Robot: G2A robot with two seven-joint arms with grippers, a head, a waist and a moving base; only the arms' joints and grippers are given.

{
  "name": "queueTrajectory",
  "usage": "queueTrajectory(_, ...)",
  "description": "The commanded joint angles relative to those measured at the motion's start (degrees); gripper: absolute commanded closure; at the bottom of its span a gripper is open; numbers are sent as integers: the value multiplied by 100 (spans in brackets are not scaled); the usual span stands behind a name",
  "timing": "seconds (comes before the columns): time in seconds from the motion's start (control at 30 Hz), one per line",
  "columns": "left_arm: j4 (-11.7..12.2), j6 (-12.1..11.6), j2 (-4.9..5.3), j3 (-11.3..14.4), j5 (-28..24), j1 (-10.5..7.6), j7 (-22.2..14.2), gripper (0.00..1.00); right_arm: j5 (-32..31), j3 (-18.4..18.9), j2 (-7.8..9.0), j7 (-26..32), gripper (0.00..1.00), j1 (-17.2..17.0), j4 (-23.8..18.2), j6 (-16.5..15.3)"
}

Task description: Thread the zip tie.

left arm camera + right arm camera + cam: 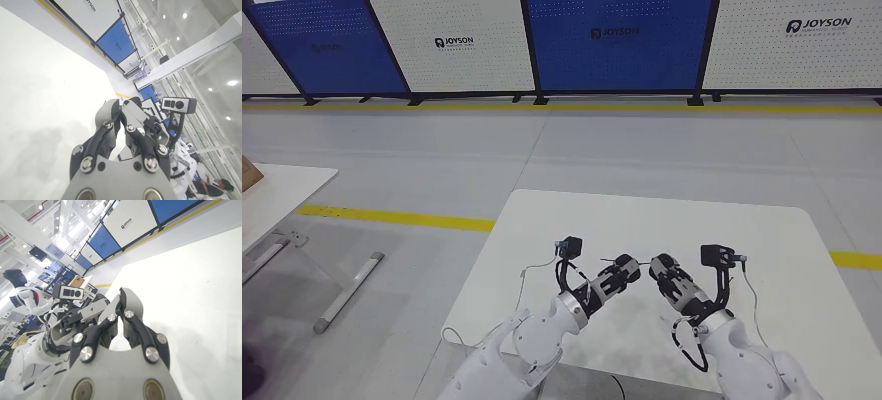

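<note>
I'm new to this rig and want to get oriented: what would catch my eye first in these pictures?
Two grippers meet tip to tip over the near middle of the white table: the left gripper and the right gripper, both shut. The left pinches a thin black zip tie, which seems to run on into the right's fingers. Blue and white panels line the floor behind.
</note>
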Motion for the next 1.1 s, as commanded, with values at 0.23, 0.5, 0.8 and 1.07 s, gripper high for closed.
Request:
queueTrajectory(0.23,49,135,-24,-5,-92,-21,160,100,-19,32,4,27,63,-58,3,-76)
queueTrajectory(0.5,64,122,-41,40,-66,-25,238,100,19,130,8,-98,88,-156,-22,-133)
queueTrajectory(0.8,77,61,-46,93,26,-18,202,100,14,200,12,-127,100,-201,-59,-182)
queueTrajectory(1.07,38,-146,-38,111,110,17,122,100,-79,179,17,-38,100,-204,-44,-247)
